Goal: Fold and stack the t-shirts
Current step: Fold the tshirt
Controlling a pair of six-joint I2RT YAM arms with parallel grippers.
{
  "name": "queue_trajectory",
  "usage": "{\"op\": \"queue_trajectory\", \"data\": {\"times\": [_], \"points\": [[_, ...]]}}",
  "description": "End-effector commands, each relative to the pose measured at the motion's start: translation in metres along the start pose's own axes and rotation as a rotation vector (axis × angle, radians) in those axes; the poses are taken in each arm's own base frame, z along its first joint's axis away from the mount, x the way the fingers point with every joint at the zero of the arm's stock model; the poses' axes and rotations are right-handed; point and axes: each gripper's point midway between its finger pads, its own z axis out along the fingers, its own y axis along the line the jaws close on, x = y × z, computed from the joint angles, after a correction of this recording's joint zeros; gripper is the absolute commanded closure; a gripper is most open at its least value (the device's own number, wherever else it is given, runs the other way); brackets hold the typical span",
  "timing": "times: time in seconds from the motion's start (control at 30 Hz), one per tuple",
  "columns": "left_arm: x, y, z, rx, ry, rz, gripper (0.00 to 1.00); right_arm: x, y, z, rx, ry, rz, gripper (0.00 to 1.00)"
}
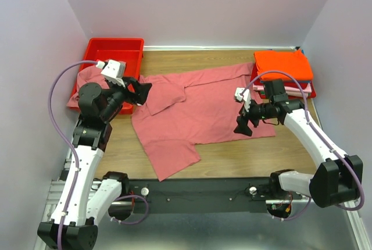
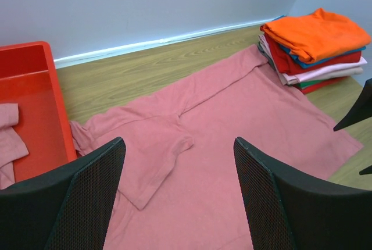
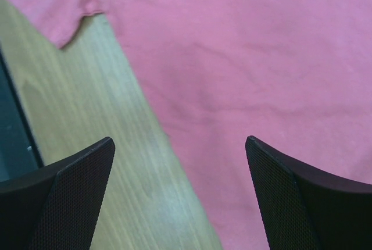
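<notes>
Orange t-shirt [image 1: 283,64] covers most of the stack [image 1: 307,89].

My left claw [image 1: 144,94] hangs with jaws wide over the left end of the rose shirt [image 1: 197,110], and the red bin [image 1: 116,52] blocks me just to the far left. My right claw [image 1: 244,128] gapes above the shirt's right edge. The folded stack [image 1: 283,67] walls off the far right. Near me, the bare wood [image 1: 244,157] gives open passage.

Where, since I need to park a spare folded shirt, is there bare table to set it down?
Bare wood runs along the back wall between the red bin and the folded stack. A second free strip lies between the near hem of the spread pink shirt and the black rail. The middle is crowded: that shirt covers it.
</notes>
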Motion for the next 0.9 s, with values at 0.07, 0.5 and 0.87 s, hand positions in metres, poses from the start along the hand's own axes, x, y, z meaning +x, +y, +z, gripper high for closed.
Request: {"op": "queue_trajectory", "data": {"times": [0.07, 0.5, 0.87], "points": [[0.013, -0.008, -0.012, 0.018, 0.034, -0.062, 0.12, -0.006, 0.039, 0.006, -0.229, -0.088, -0.007, 0.00], [0.058, -0.019, -0.020, 0.056, 0.172, -0.187, 0.12, 0.020, 0.035, 0.017, -0.218, -0.026, -0.037, 0.00], [0.065, -0.022, -0.021, 0.072, 0.201, -0.210, 0.12, 0.028, 0.034, 0.017, -0.192, -0.025, -0.040, 0.00]]}}
